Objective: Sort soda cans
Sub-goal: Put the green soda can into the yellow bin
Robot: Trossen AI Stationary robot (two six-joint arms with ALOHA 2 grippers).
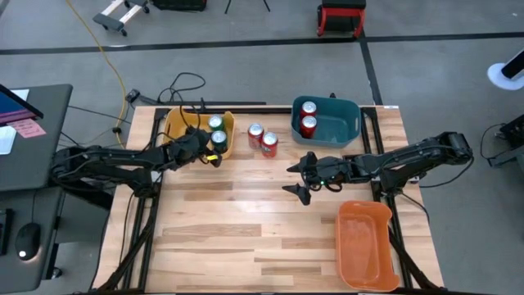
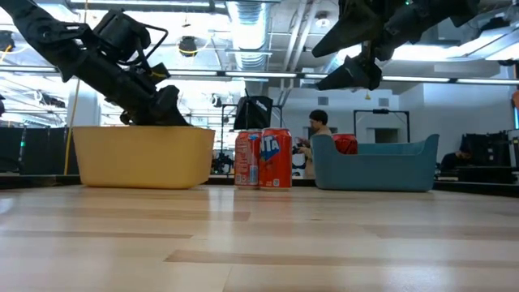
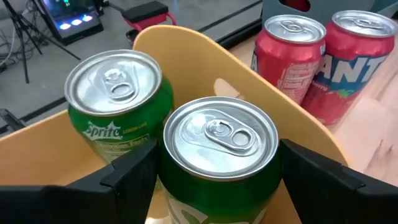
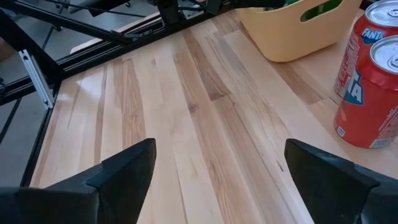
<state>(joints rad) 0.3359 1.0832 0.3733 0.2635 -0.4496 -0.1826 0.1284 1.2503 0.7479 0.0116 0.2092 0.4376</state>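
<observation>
The six soda cans are in three places. Two green cans [image 1: 216,123] [image 1: 219,141] are inside the yellow bin [image 1: 176,120] at the far left of the table [image 1: 246,238]. Two red cans [image 1: 308,108] [image 1: 309,125] are inside the blue bin [image 1: 348,123] at the far right. The other two red cans [image 1: 255,133] [image 1: 269,143] stand upright on the wood between these two bins, touching each other. The orange bin [image 1: 385,246] at the near right edge has nothing in it.

The left gripper [image 1: 214,152] is at the yellow bin. Its fingers [image 3: 134,171] are on both sides of the nearer green can [image 3: 217,155], one on each side, so it has this can between them inside the bin; whether they press on it I cannot tell. The right gripper [image 1: 300,180] hangs above the bare wood in the middle of the table, its fingers [image 4: 127,165] wide apart and holding nothing.

The left wrist view shows both green cans upright and side by side, with their silver tops, which the low view hides behind the yellow wall. The low view shows that the right gripper [image 2: 350,55] is well above the table, and it shows a person [image 2: 318,134] sitting in the room behind. The right wrist view shows the two standing red cans [image 4: 373,93] and a corner of the yellow bin [image 4: 292,28].
</observation>
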